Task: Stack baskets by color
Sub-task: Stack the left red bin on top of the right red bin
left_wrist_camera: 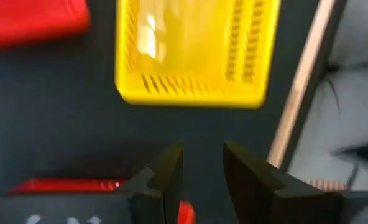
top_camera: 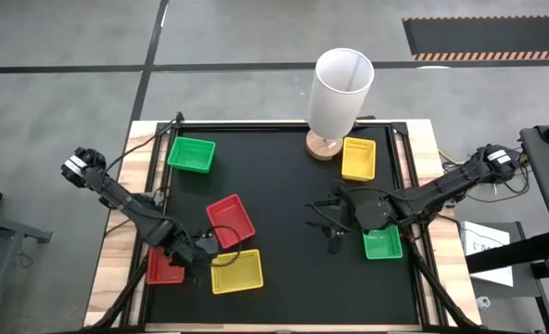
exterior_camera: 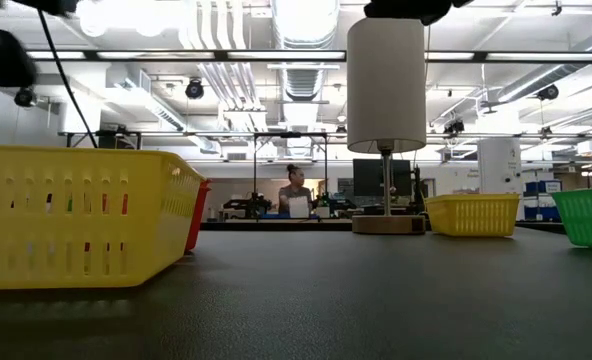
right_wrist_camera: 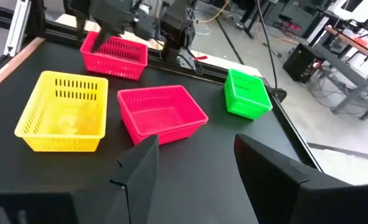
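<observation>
right pincer (top_camera: 333,225) wide, empty — left pincer (top_camera: 203,249) narrowly parted beside yellow basket (top_camera: 236,271), holding nothing.

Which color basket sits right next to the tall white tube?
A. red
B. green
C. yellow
C. In the top view, a yellow basket lies right beside the white tube at the far edge of the table; the red and green ones lie farther off.
</observation>
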